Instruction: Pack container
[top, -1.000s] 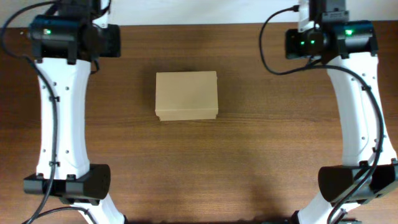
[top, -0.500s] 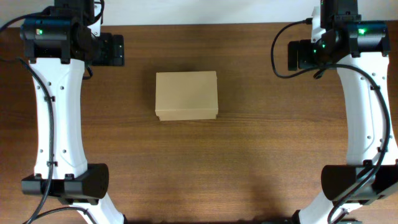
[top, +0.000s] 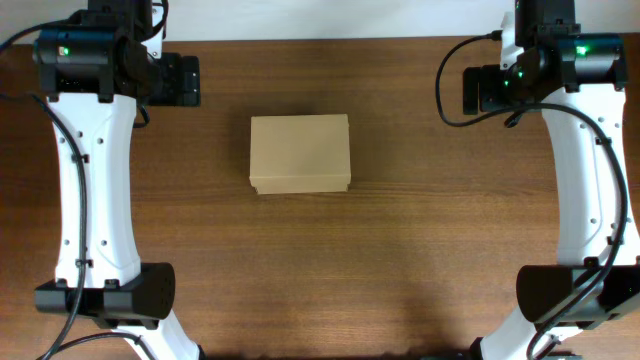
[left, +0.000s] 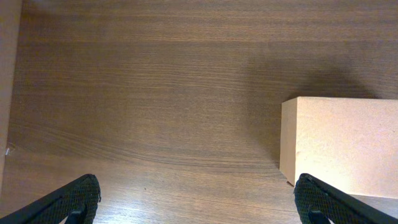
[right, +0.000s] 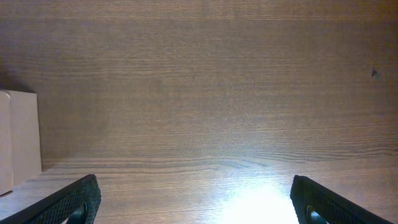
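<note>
Holding nothing, my left pincer (left: 199, 202) stands wide open above the bare wood of the table (top: 400, 260). Its two dark fingers (left: 76, 200) show only as tips at the lower corners of the left wrist view, far apart, with plain wood grain between them. My right pincer (right: 194, 200) is spread just as wide and is likewise empty; its black tips sit at the lower left and lower right of the right wrist view, and a bright patch of reflected light lies on the wood between them. The container (top: 300, 153) lies flat on the table, about midway between my left arm (top: 95, 180) and my right arm (top: 585, 180) and a little toward the far edge, well apart from both pincers. From overhead its tan top looks flat and closed, the flap lying down, with a thin seam line along the near long side. Its long sides run across the table, square with the table's edges. In the left wrist view one corner and a wall of it show at the right edge, just above my right-hand finger, with a soft shadow on the wood beside it. In the right wrist view only a narrow strip of it shows at the left edge. Both arms, white with black joints, reach from the near edge toward the far corners of the table, the left wrist at the far left and the right wrist at the far right, each with a small green light lit on it.
</note>
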